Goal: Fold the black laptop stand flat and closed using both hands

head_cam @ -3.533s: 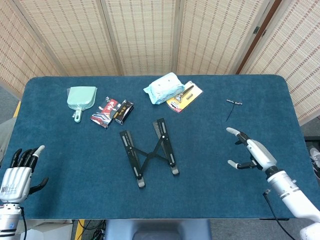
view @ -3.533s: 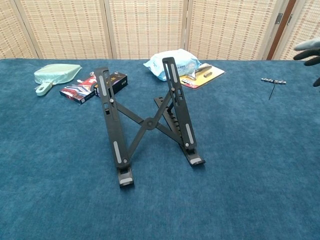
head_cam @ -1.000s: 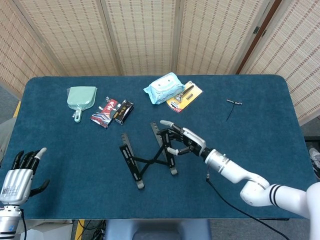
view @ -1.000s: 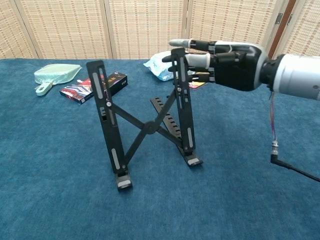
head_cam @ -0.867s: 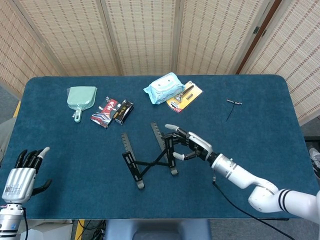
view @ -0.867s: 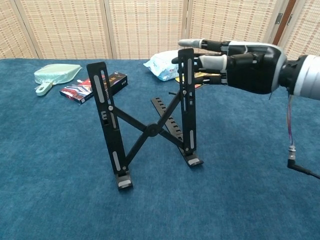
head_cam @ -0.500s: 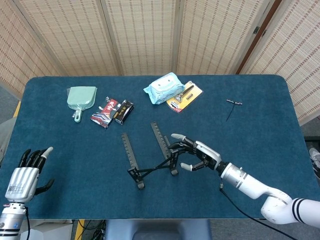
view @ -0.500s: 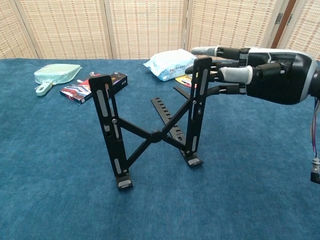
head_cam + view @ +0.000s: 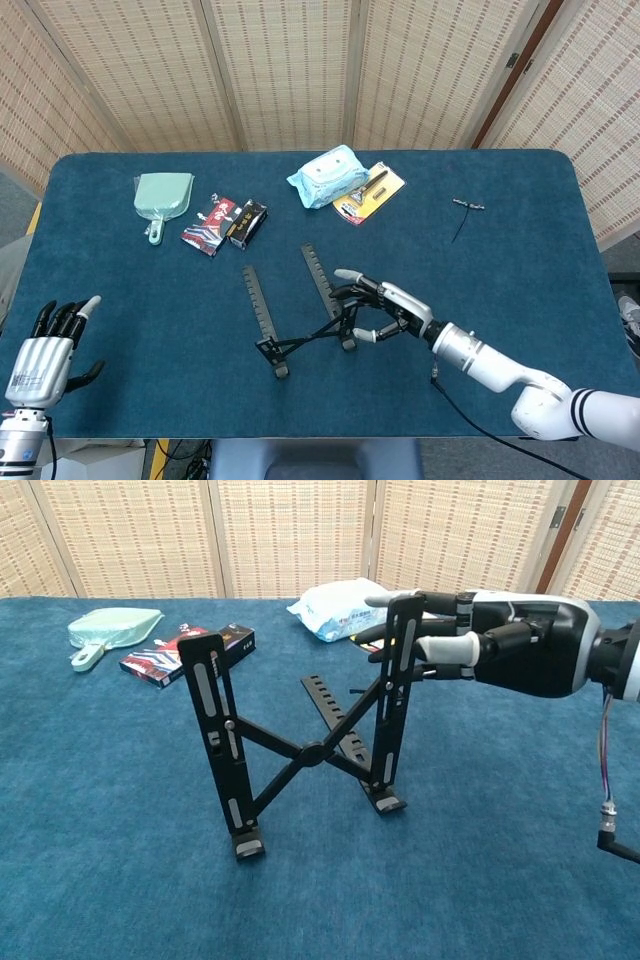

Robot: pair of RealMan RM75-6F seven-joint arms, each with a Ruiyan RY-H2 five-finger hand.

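The black laptop stand (image 9: 313,750) stands unfolded on the blue table, its two slotted bars raised steeply and crossed by an X brace; in the head view the stand (image 9: 262,318) sits centre-front. My right hand (image 9: 500,650) is at the top of the stand's right bar, which passes between thumb and fingers; the hand holds it there. From above, the right hand (image 9: 385,310) reaches in from the lower right. My left hand (image 9: 40,350) hovers at the table's front left corner, far from the stand, fingers apart and holding nothing.
Along the back lie a green dustpan (image 9: 163,195), two small packets (image 9: 225,222), a pale wipes pack (image 9: 328,175), a yellow carded tool (image 9: 370,192) and a small black tool (image 9: 466,207). Blue cloth covers the table (image 9: 520,270). Woven screens stand behind.
Over the last second my right hand drew the right bar's top toward the front, tipping the stand steeper. In the last half second it shifted slightly. The left hand barely moved.
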